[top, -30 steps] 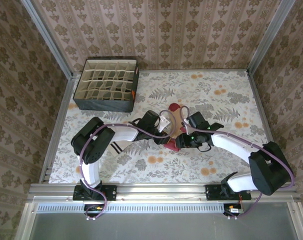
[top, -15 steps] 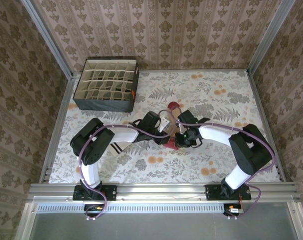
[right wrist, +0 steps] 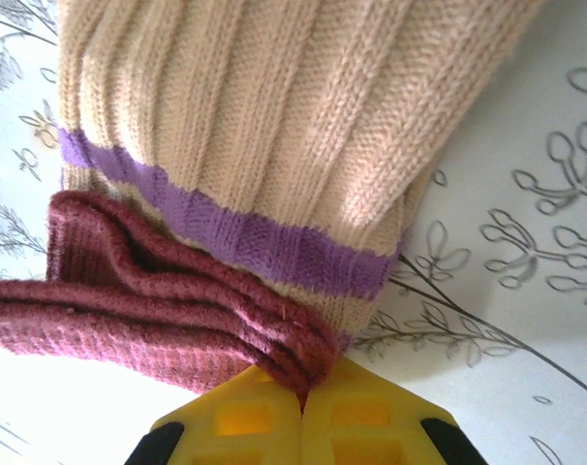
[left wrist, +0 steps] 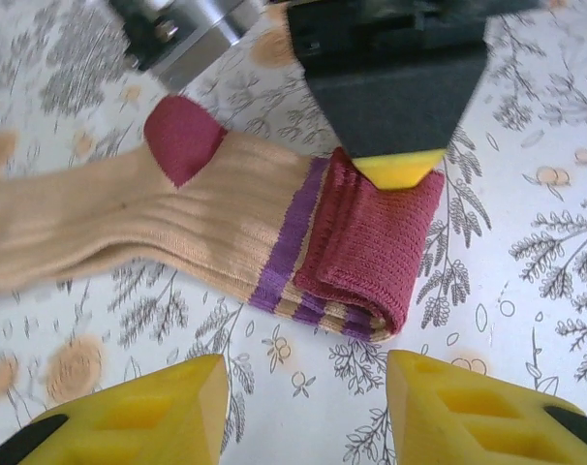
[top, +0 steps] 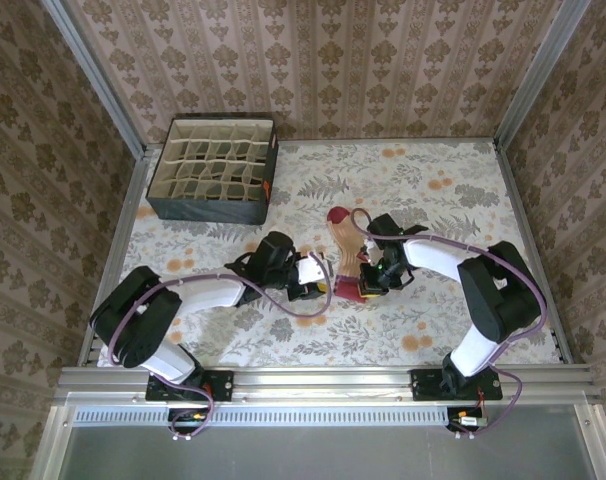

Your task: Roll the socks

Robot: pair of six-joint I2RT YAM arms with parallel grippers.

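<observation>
in the left wrist view the tan sock (left wrist: 158,223) blurs toward its foot and runs off the left edge, and the right gripper (left wrist: 400,170) is cut off by the top edge. in the right wrist view the sock's leg leaves the top edge and the yellow fingers (right wrist: 356,402) are cropped at the bottom. from above, the maroon cuff (top: 348,290) is partly covered by that gripper, its stripes too small to make out.
</observation>
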